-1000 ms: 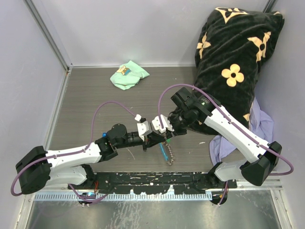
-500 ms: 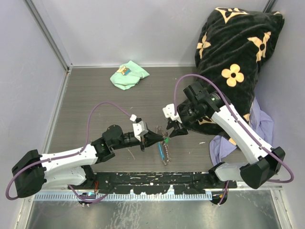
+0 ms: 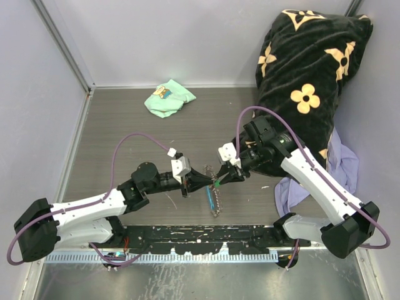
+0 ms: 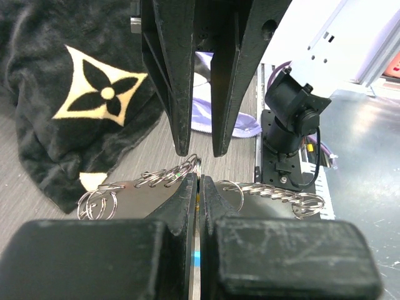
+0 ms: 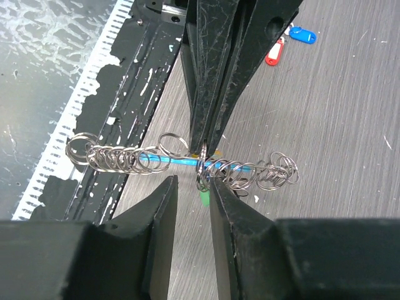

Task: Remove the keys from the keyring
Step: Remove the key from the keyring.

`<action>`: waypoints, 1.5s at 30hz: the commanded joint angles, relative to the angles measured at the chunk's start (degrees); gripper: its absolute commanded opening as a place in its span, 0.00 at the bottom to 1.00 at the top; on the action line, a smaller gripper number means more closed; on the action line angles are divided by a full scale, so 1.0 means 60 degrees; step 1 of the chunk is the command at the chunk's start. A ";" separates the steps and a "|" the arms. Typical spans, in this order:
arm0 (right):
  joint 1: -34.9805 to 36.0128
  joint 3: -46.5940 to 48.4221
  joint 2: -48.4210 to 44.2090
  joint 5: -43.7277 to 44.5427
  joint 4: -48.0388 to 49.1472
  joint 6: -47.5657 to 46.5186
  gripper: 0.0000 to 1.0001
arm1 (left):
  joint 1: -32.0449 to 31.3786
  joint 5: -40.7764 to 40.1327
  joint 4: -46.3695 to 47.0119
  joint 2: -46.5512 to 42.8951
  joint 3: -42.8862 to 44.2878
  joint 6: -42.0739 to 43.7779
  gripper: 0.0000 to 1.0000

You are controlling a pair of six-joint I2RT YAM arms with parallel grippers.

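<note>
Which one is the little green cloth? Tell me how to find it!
Find the big black pillow with cream flowers at the far right of the grey table. The green cloth lies crumpled to its left, near the back wall. It is mint green with a small picture on it, unlike the lilac cloth beside the pillow.

R claw (image 5: 192,183) part-open at keyring (image 5: 181,160); L claw (image 5: 204,150) pinches it; red, blue keys (image 5: 289,42) on table (image 5: 350,125).
</note>
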 commanded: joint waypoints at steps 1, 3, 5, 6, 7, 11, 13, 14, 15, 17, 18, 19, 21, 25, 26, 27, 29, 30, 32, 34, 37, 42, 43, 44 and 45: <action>-0.0040 -0.0046 -0.0452 -0.0340 0.0777 0.0231 0.32 | 0.0063 0.0272 0.1187 -0.0315 0.0153 -0.0504 0.00; -0.0037 -0.0094 -0.0511 -0.0277 0.0869 0.0230 0.30 | 0.0059 0.0222 0.1205 -0.0347 0.0141 -0.0569 0.00; -0.0037 -0.0134 -0.0528 -0.0248 0.0906 0.0228 0.28 | 0.0064 0.0171 0.1237 -0.0369 0.0150 -0.0612 0.00; -0.0037 -0.0150 -0.0527 -0.0245 0.0947 0.0230 0.28 | 0.0056 0.0148 0.1273 -0.0361 0.0158 -0.0668 0.00; -0.0016 -0.0194 -0.0544 -0.0237 0.0980 0.0230 0.28 | 0.0064 0.0125 0.1301 -0.0360 0.0163 -0.0693 0.00; 0.0054 -0.0329 -0.0560 -0.0043 0.1084 0.0242 0.27 | 0.0052 0.0070 0.1362 -0.0371 0.0158 -0.0762 0.00; 0.0105 -0.0398 -0.0585 0.0058 0.1135 0.0252 0.27 | 0.0055 0.0036 0.1357 -0.0394 0.0167 -0.0791 0.00; 0.0142 -0.0423 -0.0600 0.0131 0.1153 0.0256 0.27 | 0.0058 0.0014 0.1370 -0.0399 0.0164 -0.0804 0.00; 0.0163 -0.0430 -0.0607 0.0207 0.1170 0.0275 0.26 | 0.0064 0.0018 0.1386 -0.0403 0.0156 -0.0815 0.00; 0.0196 -0.0428 -0.0625 0.0295 0.1200 0.0272 0.23 | 0.0065 -0.0032 0.1391 -0.0405 0.0160 -0.0858 0.00; 0.0210 -0.0438 -0.0638 0.0321 0.1216 0.0272 0.21 | 0.0065 -0.0057 0.1404 -0.0404 0.0145 -0.0871 0.00; 0.0223 -0.0428 -0.0645 0.0350 0.1217 0.0272 0.18 | 0.0058 -0.0067 0.1411 -0.0409 0.0150 -0.0882 0.00; 0.0242 -0.0411 -0.0694 0.0353 0.1217 0.0265 0.07 | 0.0064 -0.0106 0.1429 -0.0405 0.0141 -0.0922 0.00; 0.0256 -0.0344 -0.0823 0.0398 0.1200 0.0165 0.01 | 0.0065 -0.0343 0.1526 -0.0408 0.0137 -0.1110 0.00; 0.0256 -0.0337 -0.0878 0.0497 0.1213 0.0158 0.01 | 0.0056 -0.0462 0.1606 -0.0395 0.0107 -0.1248 0.00; 0.0256 -0.0364 -0.0935 0.0585 0.1278 0.0155 0.01 | 0.0053 -0.0587 0.1804 -0.0351 0.0059 -0.1471 0.00; 0.0347 -0.0747 -0.1047 0.0807 0.1705 0.0288 0.01 | 0.0057 -0.1002 0.2352 -0.0211 -0.0018 -0.1908 0.00; 0.0484 -0.1073 -0.1080 0.0898 0.1992 0.0391 0.01 | 0.0064 -0.1253 0.2480 -0.0149 -0.0088 -0.2115 0.00; 0.0947 -0.1875 -0.1305 0.1360 0.2968 0.0922 0.01 | 0.0042 -0.1857 0.2823 -0.0097 -0.0261 -0.2360 0.00; 0.1304 -0.2398 -0.1587 0.2208 0.3963 0.1694 0.01 | 0.0043 -0.2478 0.2857 -0.0115 -0.0430 -0.2482 0.00; 0.1399 -0.2460 -0.1544 0.3140 0.5151 0.2918 0.01 | 0.0045 -0.3318 0.3013 -0.0185 -0.0702 -0.2785 0.00; 0.1466 -0.2466 -0.1431 0.3291 0.6064 0.3942 0.01 | 0.0046 -0.3851 0.3585 -0.0091 -0.1007 -0.3141 0.00; 0.1451 -0.2417 -0.1436 0.3221 0.6041 0.4028 0.01 | 0.0050 -0.3779 0.3580 -0.0044 -0.0990 -0.3082 0.00; 0.1422 -0.2349 -0.1482 0.3173 0.5974 0.4059 0.01 | 0.0043 -0.3658 0.3646 -0.0016 -0.1024 -0.2987 0.00; 0.1360 -0.2311 -0.1545 0.3136 0.5902 0.4076 0.01 | 0.0044 -0.3566 0.3753 0.0011 -0.1075 -0.2915 0.00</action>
